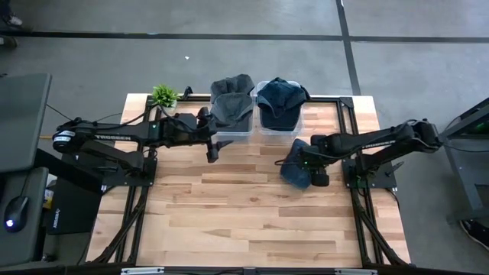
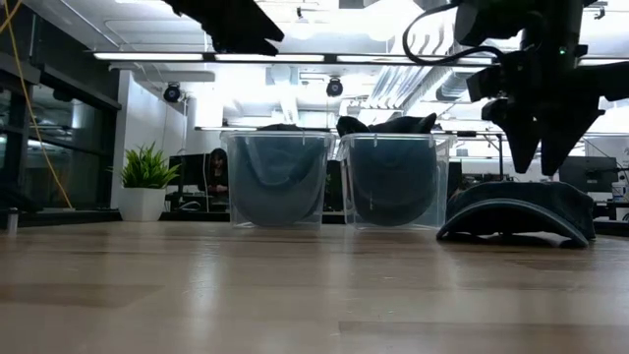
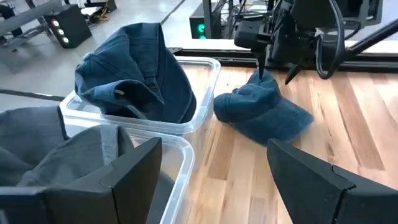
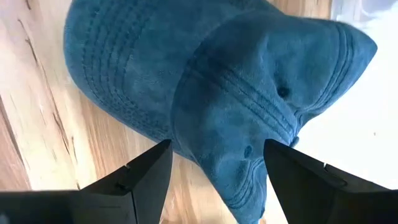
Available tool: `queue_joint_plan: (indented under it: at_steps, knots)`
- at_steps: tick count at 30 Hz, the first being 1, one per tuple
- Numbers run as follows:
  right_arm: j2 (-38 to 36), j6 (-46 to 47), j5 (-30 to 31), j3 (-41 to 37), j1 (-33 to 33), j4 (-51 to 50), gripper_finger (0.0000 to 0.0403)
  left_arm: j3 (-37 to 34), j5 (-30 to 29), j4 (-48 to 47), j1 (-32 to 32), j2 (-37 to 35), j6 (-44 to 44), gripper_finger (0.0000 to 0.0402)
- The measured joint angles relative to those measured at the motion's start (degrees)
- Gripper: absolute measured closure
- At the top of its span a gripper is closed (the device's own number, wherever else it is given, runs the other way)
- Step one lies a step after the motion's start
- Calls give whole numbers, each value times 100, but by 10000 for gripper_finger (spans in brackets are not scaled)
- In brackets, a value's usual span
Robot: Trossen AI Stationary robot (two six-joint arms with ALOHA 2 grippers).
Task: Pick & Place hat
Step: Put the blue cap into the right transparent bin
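Denim-blue hat (image 4: pixel 217 106) lies on the bench (image 1: pixel 252 206) at 3 o'clock, just beside the right bin (image 1: pixel 276 122). Right gripper (image 1: pixel 304 162) hovers above it, jaws wide: approach step. Next, descend and pinch the crown. Left gripper (image 1: pixel 212 147) waits, jaws wide, at 10 o'clock.

We see a blue cap (image 4: pixel 205 93) of soft matt denim-like cloth with raised rows of stitching, lying on the table (image 1: pixel 252 221) of pale planked wood, smooth with a slight sheen. Just beside the cap stand two bins (image 3: pixel 193 99) of clear glossy plastic, each holding more matt cloth caps, one lot grey (image 3: pixel 56 149), one blue (image 3: pixel 137 68). The right gripper (image 4: pixel 214 180) over the cap has dark matt plastic-looking fingers (image 4: pixel 137 180), as has the left gripper (image 3: pixel 211 186).
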Motion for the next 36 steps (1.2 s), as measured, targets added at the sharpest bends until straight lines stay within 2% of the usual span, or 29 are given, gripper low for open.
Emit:
queue_joint_plan:
  at_steps: [7, 13, 23, 36]
  knots:
    - [22, 263, -12, 0, -36, -84, 155, 0, -200, -628, -2, -7, 21, 113]
    - [22, 464, -137, 0, -367, -96, 155, 0, -212, -960, -2, -7, -247, 113]
    - [138, 438, -1007, -2, -686, -81, 155, 0, -208, -1281, -2, -333, -306, 113]
    - [1245, 302, -303, -2, -688, -77, 155, 0, -126, -1588, -4, -448, -428, 113]
